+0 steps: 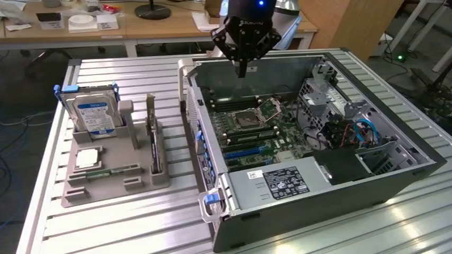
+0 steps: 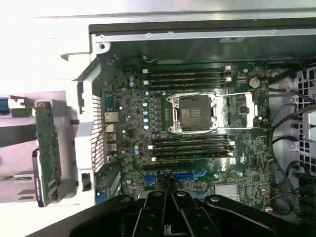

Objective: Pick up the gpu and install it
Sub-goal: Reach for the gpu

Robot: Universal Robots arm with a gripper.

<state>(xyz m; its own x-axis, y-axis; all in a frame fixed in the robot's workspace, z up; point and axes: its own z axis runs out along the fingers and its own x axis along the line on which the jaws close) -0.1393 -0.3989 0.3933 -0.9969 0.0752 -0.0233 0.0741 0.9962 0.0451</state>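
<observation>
Your end effector (image 1: 242,70) hangs above the open case (image 1: 395,180), near its far wall in the exterior view, with its jaws pressed together and nothing between them. From that height the wrist camera looks straight down on the motherboard (image 2: 197,123). That likely explains the high pose: you get the whole board and its blue slots (image 2: 192,175) at once.

The gpu (image 1: 154,151) is well apart from the end effector. It stands on edge in a groove of the grey holder (image 1: 78,196) on the desk (image 1: 127,227), to the exterior view's left of the case, with its metal bracket upright at the far end. Stood that way, its top edge looks free for a pinch from above. The hard drive (image 1: 95,114) leans in the neighbouring bay. The gpu is not yet picked up.
</observation>
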